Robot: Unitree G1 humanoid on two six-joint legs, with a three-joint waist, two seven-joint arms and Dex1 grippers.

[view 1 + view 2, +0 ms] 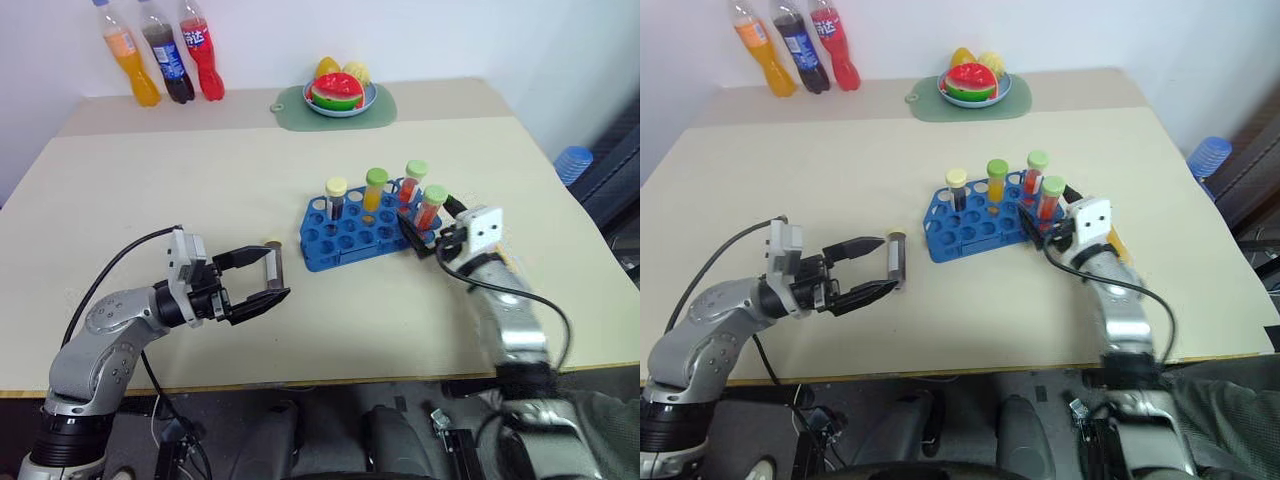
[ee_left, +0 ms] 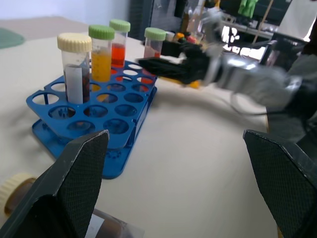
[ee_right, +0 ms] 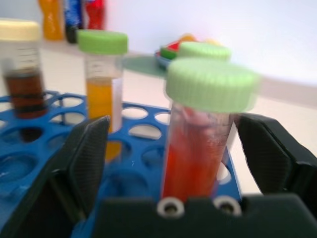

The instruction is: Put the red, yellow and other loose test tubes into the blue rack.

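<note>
Four tubes are stood upright in the rack, right of centre on the table, whose near edge and left half lie open. One loose tube lies lengthwise between the spread left gripper. The right gripper is spread around the red tube, apart.

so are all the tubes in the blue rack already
No: four capped tubes stand in the blue rack, but a dark tube lies on the table by the open left gripper.
</note>
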